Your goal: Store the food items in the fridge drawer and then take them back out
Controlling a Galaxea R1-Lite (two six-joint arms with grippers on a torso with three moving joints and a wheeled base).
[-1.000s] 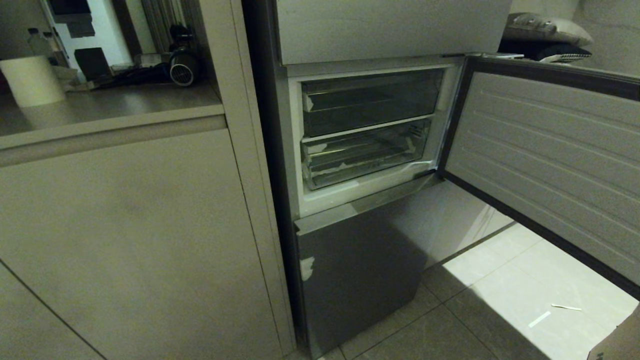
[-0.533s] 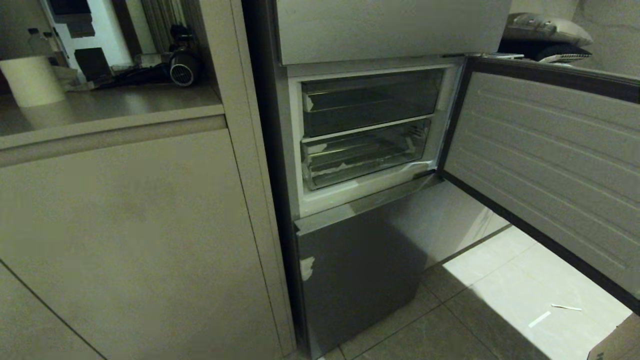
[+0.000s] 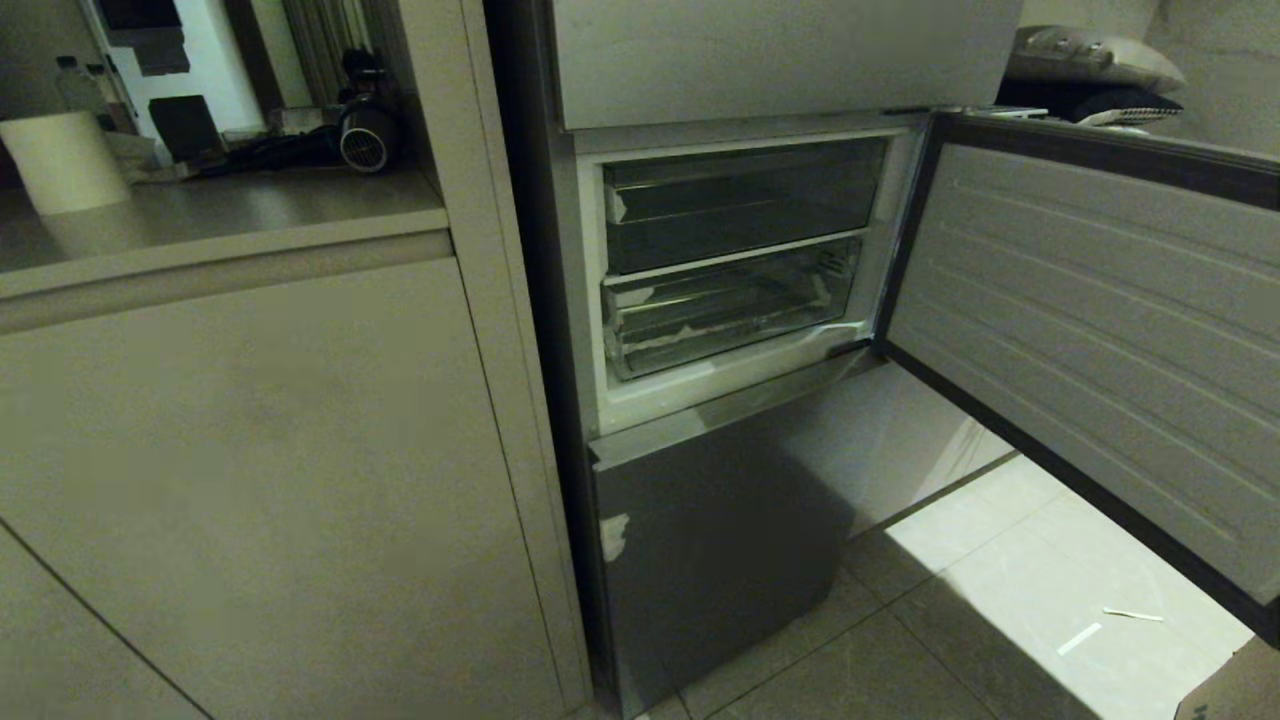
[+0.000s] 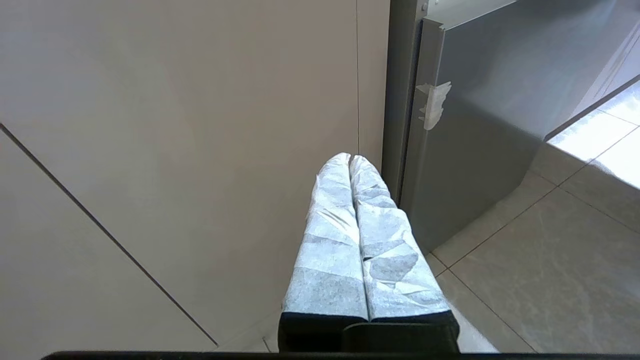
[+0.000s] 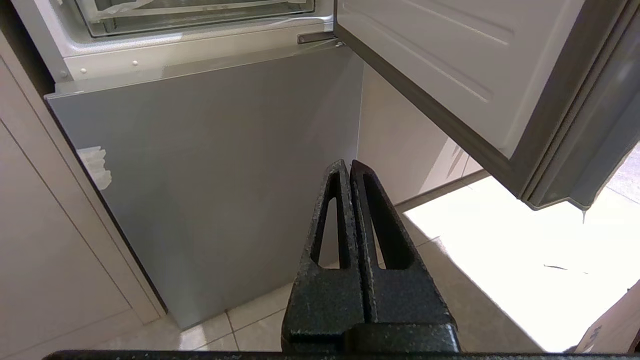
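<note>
Left tool (image 4: 350, 159) and right tool (image 5: 346, 165), both pressed shut and empty, hang low before the lower fridge door (image 3: 720, 540); only wrist views show them. Since a second ago the open door (image 3: 1090, 330) swung slightly toward closed. Fridge drawer (image 3: 730, 310), 12 o'clock in head view, sits closed; no food items visible.

My head cam shows neither of my arms. Fridge door (image 3: 1090, 330) runs off frame at 3 o'clock. Cardboard box (image 3: 1235, 685) clipped at 5 o'clock corner. Fridge drawer (image 5: 200, 12) cut off at 12 o'clock in right wrist cam. Countertop clutter (image 3: 300, 140) at 11 o'clock too dim to ID.
</note>
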